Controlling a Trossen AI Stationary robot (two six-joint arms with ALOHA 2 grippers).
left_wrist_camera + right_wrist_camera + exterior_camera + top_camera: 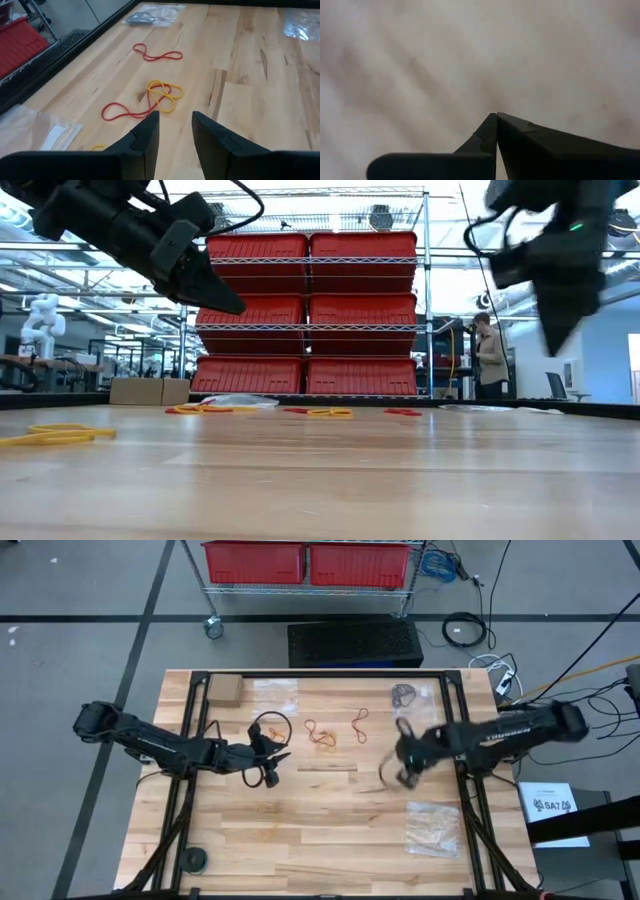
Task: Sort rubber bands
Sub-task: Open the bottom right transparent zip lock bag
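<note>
On table, mid-back: red and yellow bands [159, 95] tangled together; lone red band [156, 53] farther back, apart.
Bags: one with dark bands [405, 694] at back right; one with tan bands [433, 827] at front right.
Left gripper [173, 131]: above the table, just short of the tangle, fingers parted, nothing between them.
Right gripper [496, 116]: right of centre, over bare wood, fingers pressed together, nothing visibly held.
Box [224, 690]: back left corner.
</note>
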